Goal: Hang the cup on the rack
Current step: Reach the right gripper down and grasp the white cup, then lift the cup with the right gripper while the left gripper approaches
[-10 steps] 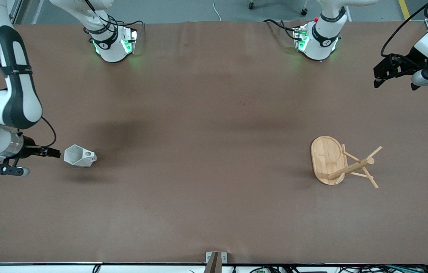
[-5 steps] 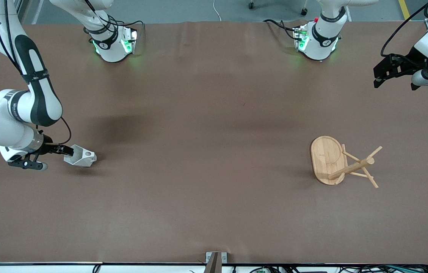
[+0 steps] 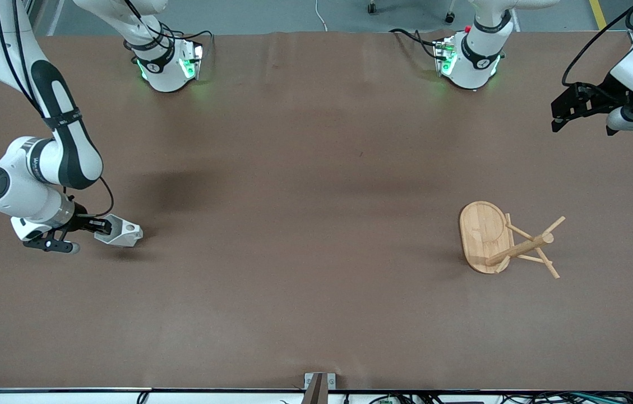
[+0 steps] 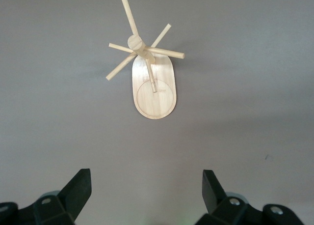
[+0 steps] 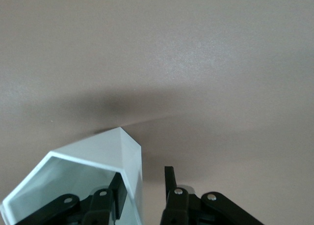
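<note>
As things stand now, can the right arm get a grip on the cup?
Probably yes. The right tool is closing on the cup, one finger inside its mouth and the other outside the wall. Nothing blocks it.

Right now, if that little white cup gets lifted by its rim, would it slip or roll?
The cup looks rigid and light, so probably liftable. Its flat facets should resist rolling. The right end effector straddles one thin wall at the rim, so the upright cup may swing once raised.
</note>
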